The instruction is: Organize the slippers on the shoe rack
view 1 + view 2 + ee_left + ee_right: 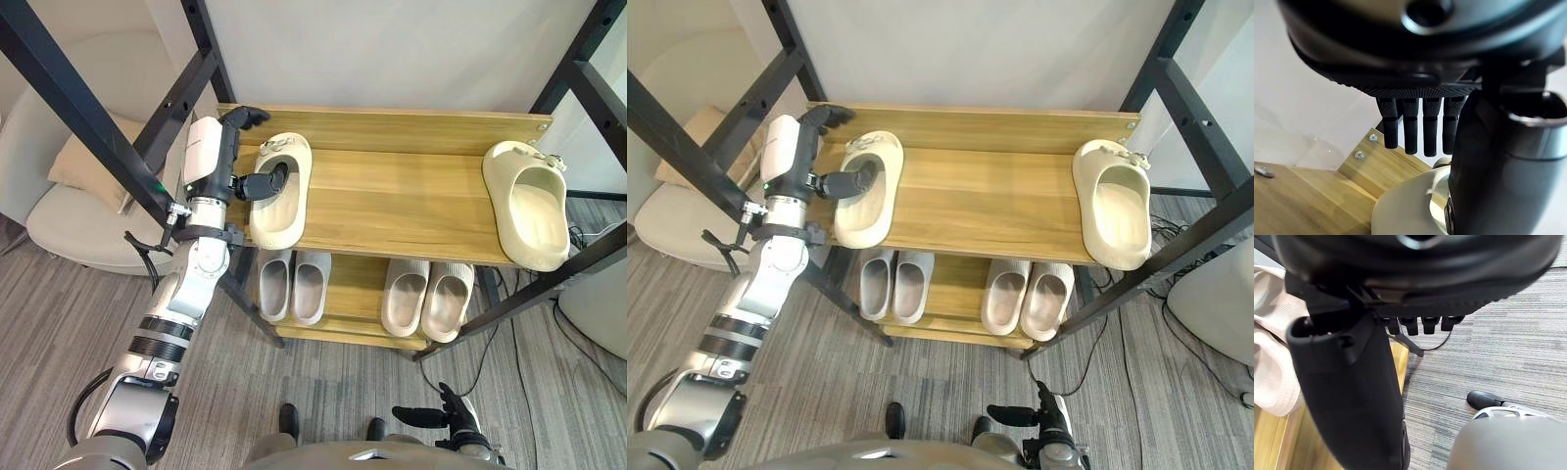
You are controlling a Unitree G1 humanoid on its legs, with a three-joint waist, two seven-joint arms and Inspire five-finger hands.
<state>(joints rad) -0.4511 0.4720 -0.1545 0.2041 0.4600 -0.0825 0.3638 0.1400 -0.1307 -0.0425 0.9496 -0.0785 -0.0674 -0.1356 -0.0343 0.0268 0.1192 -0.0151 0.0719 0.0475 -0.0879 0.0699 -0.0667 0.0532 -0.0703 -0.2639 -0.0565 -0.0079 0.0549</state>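
Floor: grey carpet (59,323); a pale chair (69,230) stands left of the rack.
Rack: two wood shelves (392,211) in a black frame.
Top shelf: two cream slippers, well apart. The left slipper (282,223) lies at the left end; the right slipper (529,211) lies at the right end, its heel over the front edge.
Lower shelf: a white pair (294,284) and a beige pair (428,296), each set side by side.
Left hand: the hand (217,149) is at the left slipper. The thumb (263,184) is tucked into its opening. The fingers (1410,132) are straight, side by side, and reach past the toe without closing on it.
Right hand: the hand (453,416) hangs low by the floor, fingers loosely straight, holding nothing.
Handling (judged): moulded foam, so light, springy and hard to damage. The smooth skin probably slides easily on the wood.
Hold (judged): pinch the strap, thumb inside and fingers over the top, or hook the opening and drag.
Risk (judged): a light slipper may pivot or skid off the shelf edge under a sideways push.
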